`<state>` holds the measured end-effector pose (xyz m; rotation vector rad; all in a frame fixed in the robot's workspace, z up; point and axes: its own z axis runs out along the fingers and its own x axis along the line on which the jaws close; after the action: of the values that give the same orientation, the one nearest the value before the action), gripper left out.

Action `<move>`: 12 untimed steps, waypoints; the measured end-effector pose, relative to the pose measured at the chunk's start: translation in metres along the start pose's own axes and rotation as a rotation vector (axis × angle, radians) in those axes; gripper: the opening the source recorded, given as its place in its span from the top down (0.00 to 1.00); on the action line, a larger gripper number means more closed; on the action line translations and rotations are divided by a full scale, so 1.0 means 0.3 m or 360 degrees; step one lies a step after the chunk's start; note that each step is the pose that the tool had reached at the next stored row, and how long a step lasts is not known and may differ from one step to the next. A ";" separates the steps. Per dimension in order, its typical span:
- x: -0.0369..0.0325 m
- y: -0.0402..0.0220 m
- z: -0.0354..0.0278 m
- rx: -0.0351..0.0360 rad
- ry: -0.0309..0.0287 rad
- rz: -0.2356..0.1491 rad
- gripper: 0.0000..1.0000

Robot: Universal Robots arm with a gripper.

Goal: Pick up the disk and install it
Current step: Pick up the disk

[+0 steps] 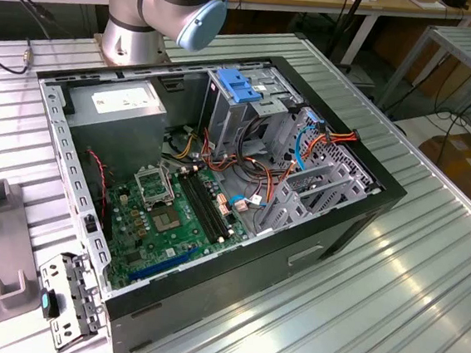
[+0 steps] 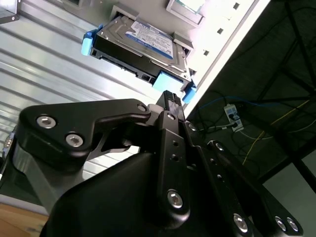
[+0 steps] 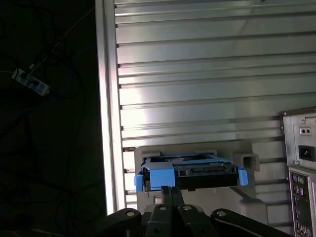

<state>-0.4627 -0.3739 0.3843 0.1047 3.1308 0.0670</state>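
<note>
Your claw (image 3: 170,189) is pressed together and pinches nothing. In the second wrist view its tip (image 2: 169,97) stands close to the blue bracket (image 2: 165,82); whether they touch, you cannot tell.

You have one disk (image 3: 205,176), standing on edge with its label facing sideways in one grey holder (image 3: 187,149). The bracket wraps its near end and both sides. The holder sits on the bench (image 3: 197,74) near its edge, with dark floor and one power strip (image 3: 30,82) past that edge. Bare slats stretch away beyond the holder. The rear of the computer case (image 3: 298,163) stands beside the holder, apart from it.

From the exterior view, you see that one case (image 1: 233,286) lying open on the bench (image 1: 390,308), with bare slats on the exterior view's right. Inside it are one grey power-supply box (image 1: 121,103), one green motherboard (image 1: 169,212), one metal cage topped by a blue latch (image 1: 240,85), and a tangle of orange and red cables (image 1: 322,139).
</note>
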 end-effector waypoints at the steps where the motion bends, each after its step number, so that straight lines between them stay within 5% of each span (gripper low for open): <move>1: 0.000 0.000 0.000 0.0000 0.00012 -0.0027 0.89; 12: 0.000 0.000 0.000 -0.0002 0.00148 -0.0343 0.89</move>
<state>-0.4627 -0.3739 0.3843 -0.2338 3.1285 0.0681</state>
